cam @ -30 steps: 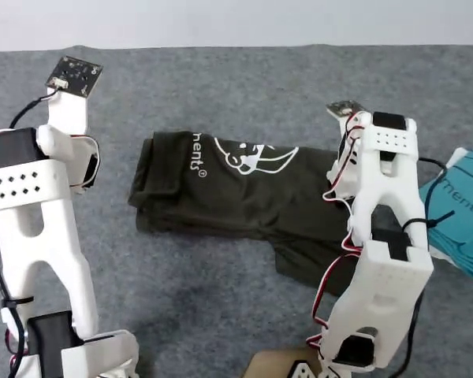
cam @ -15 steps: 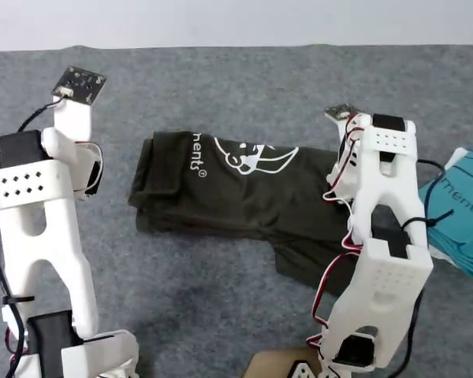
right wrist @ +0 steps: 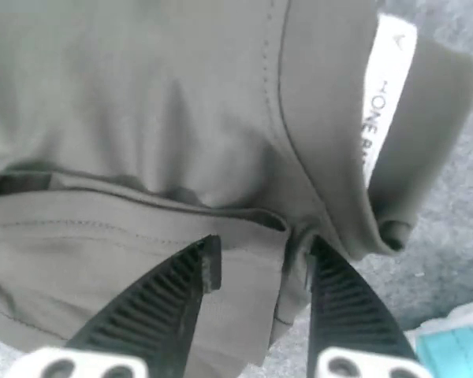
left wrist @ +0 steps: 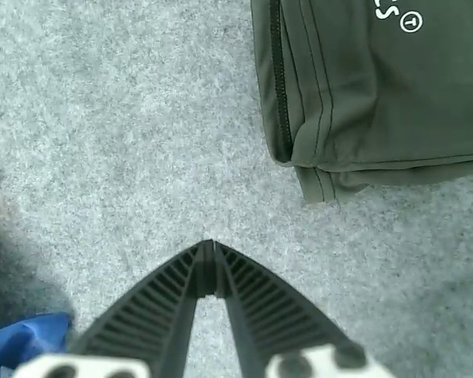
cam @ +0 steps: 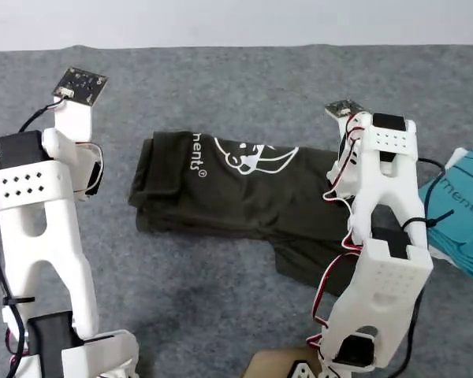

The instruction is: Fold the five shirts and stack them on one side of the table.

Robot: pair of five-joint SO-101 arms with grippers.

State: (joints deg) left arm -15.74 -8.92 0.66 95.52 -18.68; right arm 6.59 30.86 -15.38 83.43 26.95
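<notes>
Grey fuzzy cloth (cam: 221, 315) covers the whole table. Nearest of all, at the front edge, a bit of a brown thing (cam: 272, 364) peeks out beside the foot of the right arm (cam: 382, 260). The left arm (cam: 39, 213) stands on the other side, and a scrap of a blue thing (left wrist: 24, 340) lies on the cloth close by it. The left gripper (left wrist: 213, 252) hangs over bare cloth with its two black jaws pressed tight together and nothing in them. A corner of the shirt is near its tip but apart from it. Next comes the dark green shirt (cam: 244, 197), in the middle of the table between the two arms. It is folded into a long band lying from side to side, with a white drawing and white letters on top. One looser part sticks out toward the front and goes under the right arm, which hides that end from above. The right gripper (right wrist: 260, 256) is low over that end, jaws spread apart, with a fold of the shirt in the gap. A white tag (right wrist: 388, 102) shows near it. A teal shirt (cam: 465, 209) lies at the right edge, partly behind the right arm. Farthest off is a plain white wall (cam: 236, 20).
</notes>
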